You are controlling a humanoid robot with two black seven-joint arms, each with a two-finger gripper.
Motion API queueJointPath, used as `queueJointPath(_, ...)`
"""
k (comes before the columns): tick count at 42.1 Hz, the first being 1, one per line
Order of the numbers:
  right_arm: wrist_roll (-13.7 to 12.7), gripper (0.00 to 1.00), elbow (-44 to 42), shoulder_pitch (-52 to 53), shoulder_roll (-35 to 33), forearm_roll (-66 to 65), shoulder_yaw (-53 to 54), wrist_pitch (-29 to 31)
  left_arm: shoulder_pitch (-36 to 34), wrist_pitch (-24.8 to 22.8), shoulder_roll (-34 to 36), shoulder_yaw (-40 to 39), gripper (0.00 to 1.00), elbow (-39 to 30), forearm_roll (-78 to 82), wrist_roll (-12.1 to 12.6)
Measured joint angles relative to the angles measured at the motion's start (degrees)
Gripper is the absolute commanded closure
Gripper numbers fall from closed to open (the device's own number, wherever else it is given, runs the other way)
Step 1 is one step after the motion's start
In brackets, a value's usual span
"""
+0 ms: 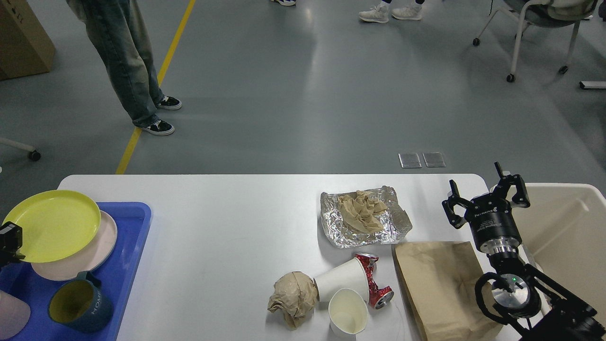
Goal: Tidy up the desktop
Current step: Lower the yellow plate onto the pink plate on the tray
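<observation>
The large white rectangular desktop (227,227) stands on a grey floor, a blue plastic tray (135,237) at its left edge. The left gripper (8,244) grasps a round yellow plate (52,225) over the tray. The right gripper (485,201), jaws spread and empty, hovers above the desktop's right edge.
</observation>
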Motion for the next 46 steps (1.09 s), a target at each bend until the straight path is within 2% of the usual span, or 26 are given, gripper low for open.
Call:
queueJointPath(12,0.00,0.00,0.00,0.00,0.01,0.00,0.00,0.00,1.00,2.04,-2.32,0.00,1.00,-0.06,0.00,0.38)
queueJointPath(23,0.00,0.00,0.00,0.00,0.00,0.00,0.00,0.00,2.07,5.21,-4.00,-0.07,1.00,-0.07,0.02,1.86)
queueJointPath(46,0.00,0.00,0.00,0.02,0.01,0.00,0.00,0.00,2.57,5.11,-5.34,-1.02,1.00,-0.23,0.34,1.97)
